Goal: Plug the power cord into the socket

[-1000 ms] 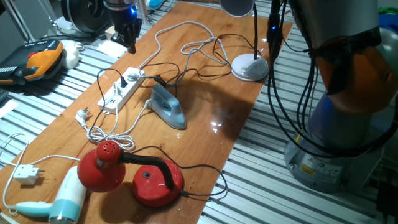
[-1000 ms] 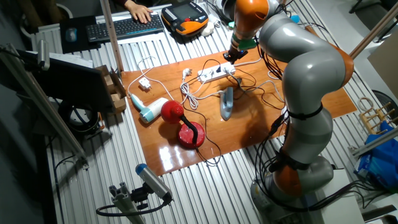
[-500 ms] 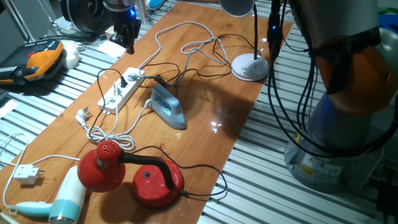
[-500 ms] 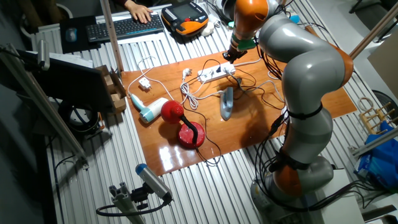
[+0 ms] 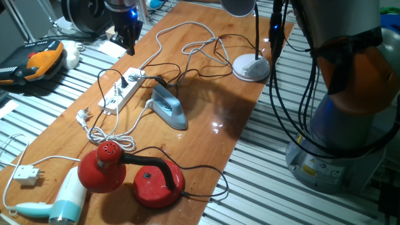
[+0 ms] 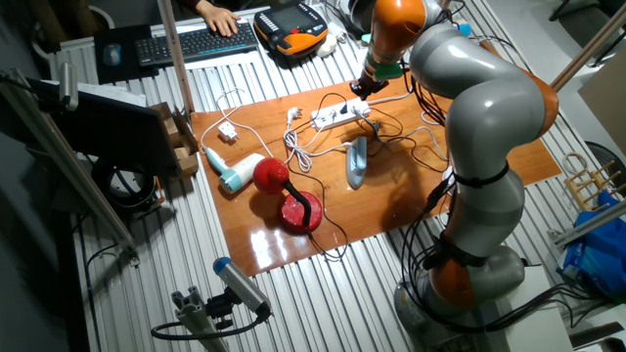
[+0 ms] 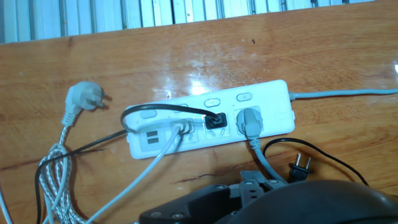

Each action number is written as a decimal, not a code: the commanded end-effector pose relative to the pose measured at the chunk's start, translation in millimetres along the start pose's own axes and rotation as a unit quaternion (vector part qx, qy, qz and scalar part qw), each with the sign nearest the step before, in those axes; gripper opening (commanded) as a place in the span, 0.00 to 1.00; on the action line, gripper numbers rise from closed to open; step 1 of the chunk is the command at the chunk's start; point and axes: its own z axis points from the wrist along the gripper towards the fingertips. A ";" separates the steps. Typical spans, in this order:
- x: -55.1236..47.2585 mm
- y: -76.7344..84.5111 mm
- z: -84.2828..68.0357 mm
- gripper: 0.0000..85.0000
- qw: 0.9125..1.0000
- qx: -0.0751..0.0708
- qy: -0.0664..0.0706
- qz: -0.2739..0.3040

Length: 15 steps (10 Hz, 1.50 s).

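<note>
The socket (image 7: 273, 99), a long white strip, lies on the wooden table near its edge (image 5: 119, 94) (image 6: 337, 115). The power cord's small black plug (image 7: 216, 121) sits in the strip's middle outlet (image 5: 124, 82), and its thin black cable loops left over the strip. A grey plug (image 7: 249, 121) and a pale plug (image 7: 180, 127) fill the outlets on either side. My gripper (image 5: 131, 45) (image 6: 360, 86) hangs above the strip's far end, apart from it and holding nothing. Its jaws are shut.
A second small black plug (image 7: 300, 168) lies loose beside the strip. The braided cord's white plug (image 7: 78, 96) rests to its left. A blue iron (image 5: 169, 106), a red lamp (image 5: 150, 181), a hair dryer (image 5: 62, 200) and a white lamp base (image 5: 251, 67) share the table among tangled cords.
</note>
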 end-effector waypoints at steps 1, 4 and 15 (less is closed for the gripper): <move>-0.1 0.4 0.1 0.00 1.000 0.000 0.000 0.001; -0.3 -0.2 0.4 0.00 1.000 0.000 0.002 0.001; -0.2 3.4 3.9 0.00 1.000 -0.015 0.008 0.024</move>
